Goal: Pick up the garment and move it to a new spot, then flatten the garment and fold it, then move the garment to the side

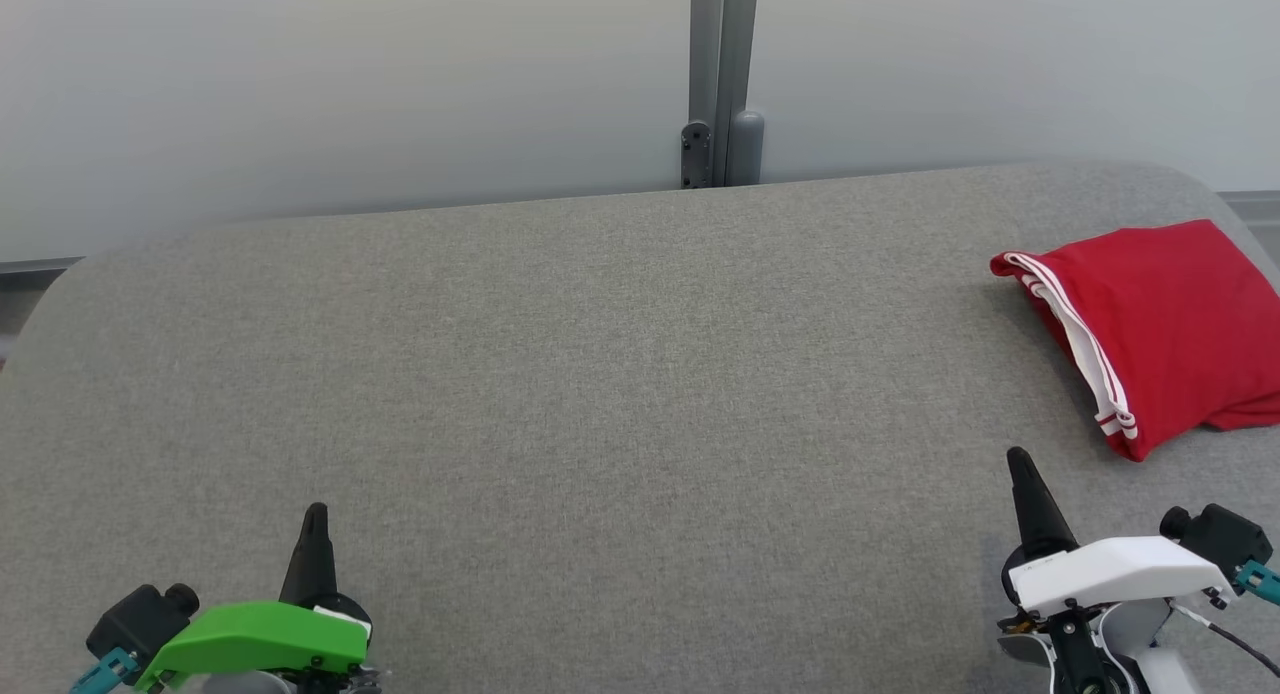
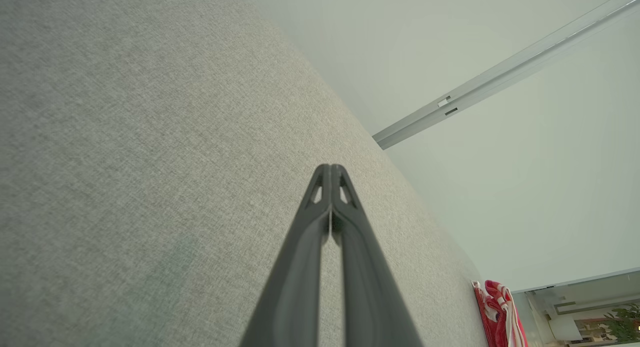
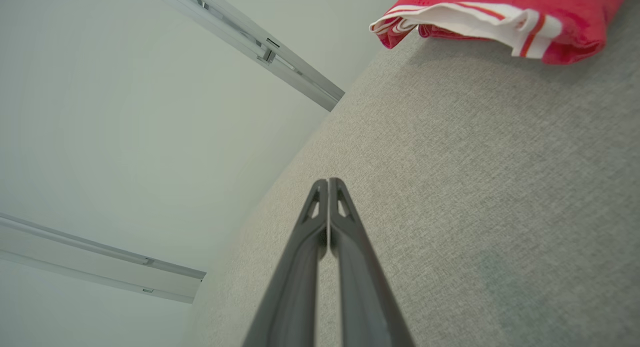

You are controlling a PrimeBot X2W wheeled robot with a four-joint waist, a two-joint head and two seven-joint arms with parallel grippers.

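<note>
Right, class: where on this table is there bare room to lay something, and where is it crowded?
The table is bare from the left tool across to the right tool and back to the wall. Only the right edge is taken, by the folded garment.

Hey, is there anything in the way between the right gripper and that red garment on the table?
Nothing visible stands in the way. Bare grey table lies between the shut right gripper and the folded red garment, which sits just ahead of it near the table's right edge.
</note>
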